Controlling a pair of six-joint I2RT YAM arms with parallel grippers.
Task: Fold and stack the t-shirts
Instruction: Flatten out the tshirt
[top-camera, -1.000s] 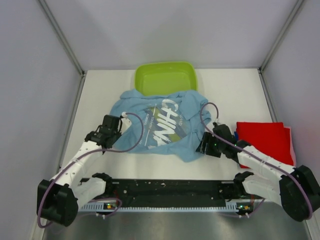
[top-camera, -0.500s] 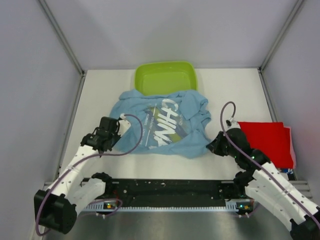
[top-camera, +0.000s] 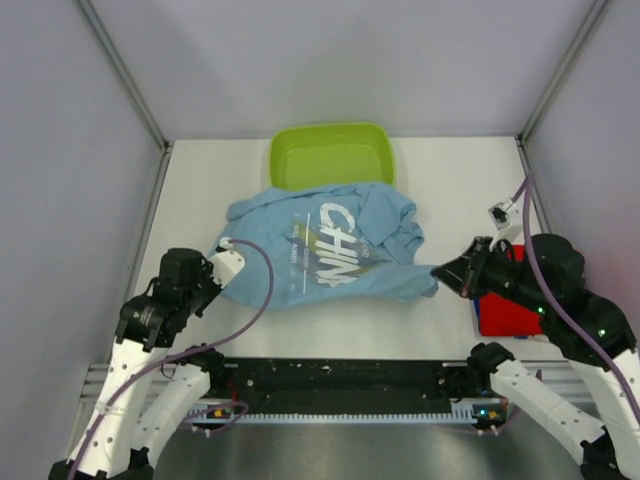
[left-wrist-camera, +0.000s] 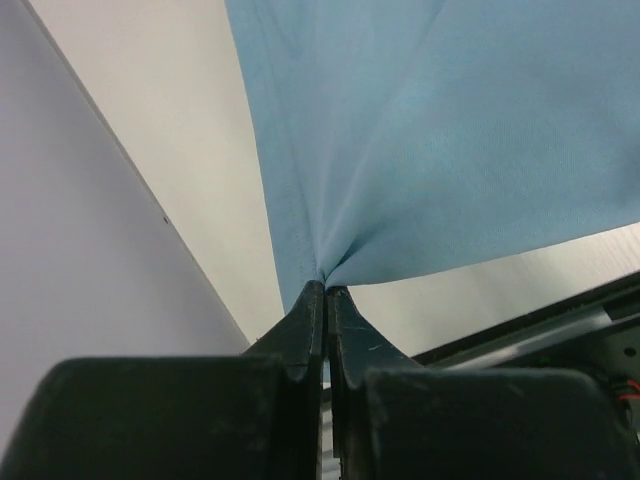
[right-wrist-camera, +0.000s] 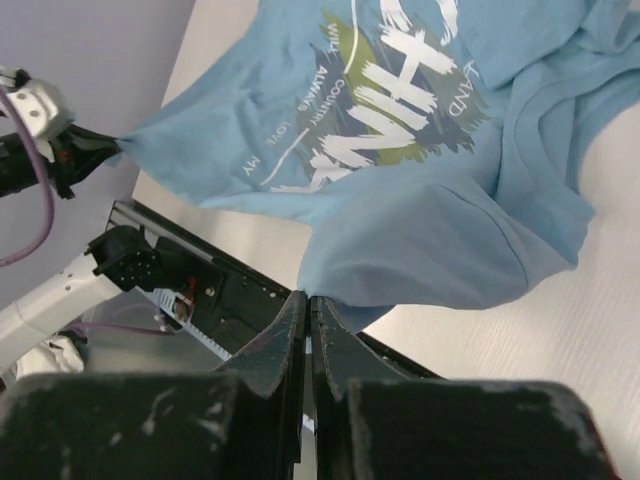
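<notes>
Light blue t-shirt stretched over tabletop btwn left hand & right hand, top view. Left wrist: jaws pinch a cloth edge. Right wrist: same, opposite edge. Likely spreading step; next move calls for laying it flat w/o slack.

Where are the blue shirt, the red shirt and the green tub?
blue shirt (top-camera: 335, 248): top view, on its white letters.
red shirt (top-camera: 505, 318): top view, on its near part.
green tub (top-camera: 330, 158): top view, on its floor.
</notes>
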